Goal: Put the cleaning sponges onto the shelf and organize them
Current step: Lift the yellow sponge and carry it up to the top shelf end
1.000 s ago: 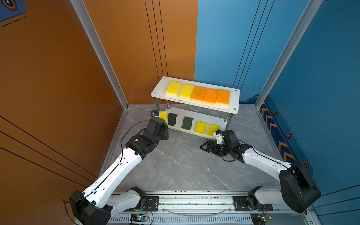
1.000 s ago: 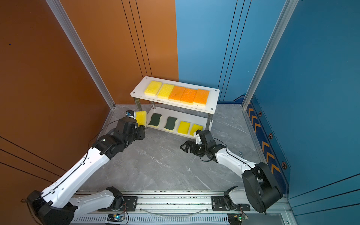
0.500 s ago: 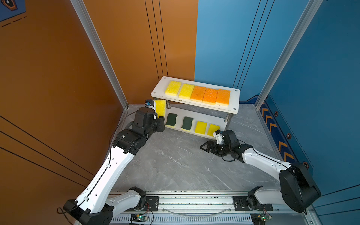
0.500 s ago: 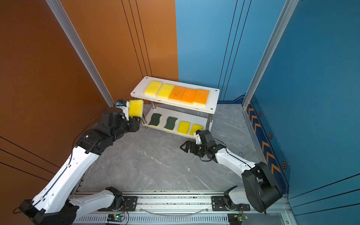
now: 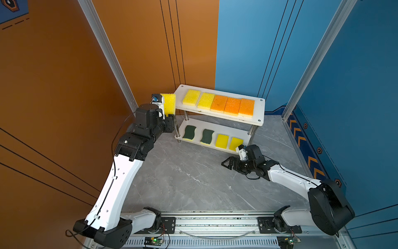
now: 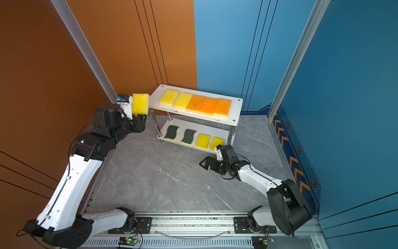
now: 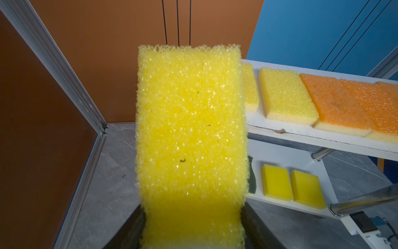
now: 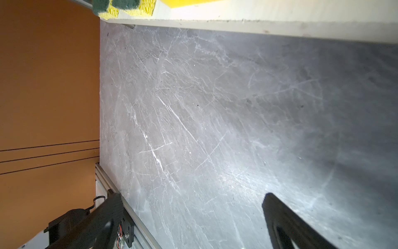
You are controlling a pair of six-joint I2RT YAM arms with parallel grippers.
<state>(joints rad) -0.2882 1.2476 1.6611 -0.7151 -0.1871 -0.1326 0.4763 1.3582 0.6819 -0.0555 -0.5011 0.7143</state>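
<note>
Grey floor (image 5: 193, 179) beside shelf (image 5: 258, 120)

My two top views look down from high on the shelf (image 5: 218, 116); the left wrist camera sits close behind its fingers, also facing it.

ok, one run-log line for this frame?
left gripper: shut on yellow sponge, upright beside top shelf end | right gripper: open, empty, low over floor | shelved: nine sponges
</note>
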